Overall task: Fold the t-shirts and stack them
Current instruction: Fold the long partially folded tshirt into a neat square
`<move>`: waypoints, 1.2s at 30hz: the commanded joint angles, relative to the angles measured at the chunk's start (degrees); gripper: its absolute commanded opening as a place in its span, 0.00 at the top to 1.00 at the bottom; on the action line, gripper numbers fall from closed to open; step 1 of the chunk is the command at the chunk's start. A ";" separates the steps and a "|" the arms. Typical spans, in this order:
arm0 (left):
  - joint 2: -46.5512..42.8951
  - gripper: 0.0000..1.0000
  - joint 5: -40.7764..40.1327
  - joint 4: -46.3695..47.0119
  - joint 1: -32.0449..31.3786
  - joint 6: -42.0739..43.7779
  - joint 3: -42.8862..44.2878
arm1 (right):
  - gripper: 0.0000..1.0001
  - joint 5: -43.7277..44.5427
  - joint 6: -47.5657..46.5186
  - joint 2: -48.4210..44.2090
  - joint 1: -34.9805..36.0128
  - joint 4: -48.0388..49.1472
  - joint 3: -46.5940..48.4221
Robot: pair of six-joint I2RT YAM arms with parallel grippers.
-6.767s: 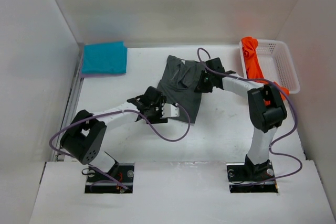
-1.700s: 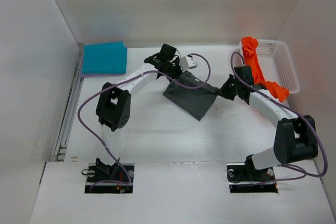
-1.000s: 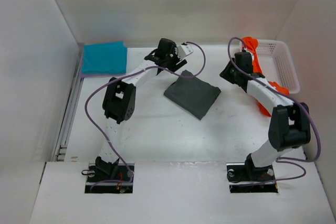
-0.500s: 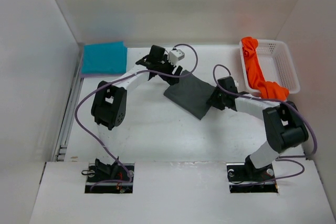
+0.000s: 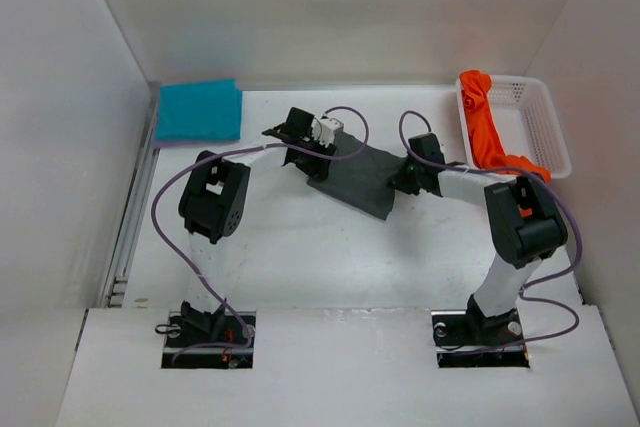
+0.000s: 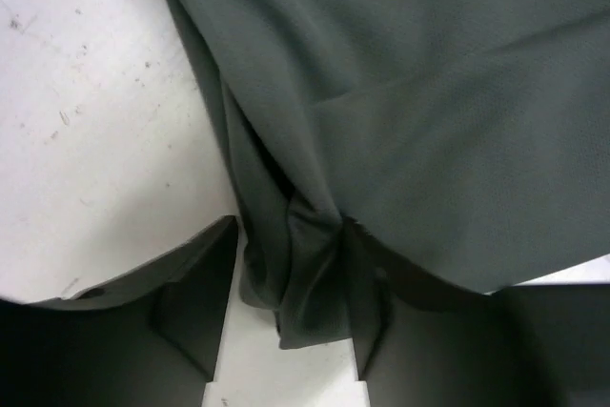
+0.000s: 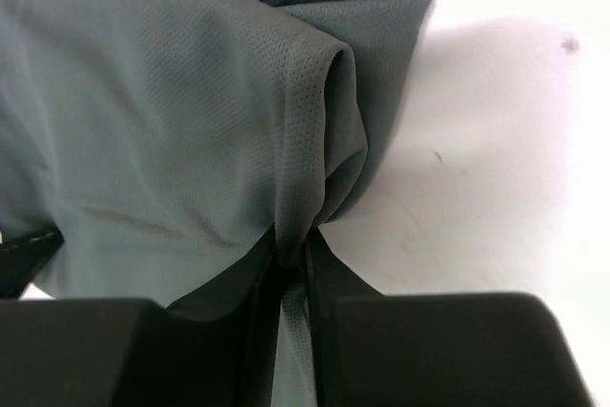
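Observation:
The dark grey t-shirt [image 5: 362, 177] lies folded at the table's middle. My left gripper [image 5: 318, 159] is at its left edge, and in the left wrist view the left gripper [image 6: 291, 235] is closing on a bunched fold of the grey cloth [image 6: 410, 102]. At the shirt's right edge my right gripper [image 5: 401, 179] pinches a hem; the right wrist view shows that gripper [image 7: 294, 250] shut on the grey cloth [image 7: 162, 131]. The folded teal t-shirt [image 5: 198, 110] sits at the far left on a lavender t-shirt [image 5: 161, 143], of which only an edge shows. The orange t-shirt [image 5: 484, 129] hangs over the basket.
A white mesh basket [image 5: 540, 122] stands at the far right corner. White walls close in the table on the left, back and right. Purple cables [image 5: 345, 115] loop above both wrists.
Both grippers came down from beyond the grey shirt's far side onto its left and right edges and the right one closed on the cloth. The shirt shifted slightly.

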 commanded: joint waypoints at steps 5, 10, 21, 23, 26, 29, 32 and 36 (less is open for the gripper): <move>-6.95 0.69 -5.03 -1.07 0.36 -5.05 -5.99 | 0.75 -0.14 -7.33 3.86 -0.64 -5.12 7.14; -13.62 0.45 -4.68 -1.69 -0.26 -5.67 -10.48 | 0.64 -0.76 -13.66 3.69 -0.47 -8.29 11.54; -7.24 0.34 3.74 -2.03 3.96 -14.19 -0.48 | 0.54 -0.05 -12.00 -4.40 -0.29 -7.06 5.84; -4.51 0.35 5.60 -3.09 4.14 -15.77 0.67 | 0.54 -0.05 -11.48 -4.31 -0.03 -7.06 5.13; -2.83 0.35 6.31 -3.18 3.79 -16.22 0.94 | 0.54 -0.23 -9.98 -4.84 0.32 -5.75 3.38; -1.60 0.35 5.52 -3.27 3.09 -15.87 0.94 | 0.54 -0.23 -8.93 -5.89 0.67 -4.34 1.27; -0.37 0.36 3.85 -4.15 2.91 -16.13 0.42 | 0.54 -0.05 -8.57 -7.03 0.68 -4.16 0.04; 2.35 0.39 3.41 -6.25 1.51 -16.31 -0.03 | 0.54 0.04 -8.31 -9.32 0.68 -4.16 -1.02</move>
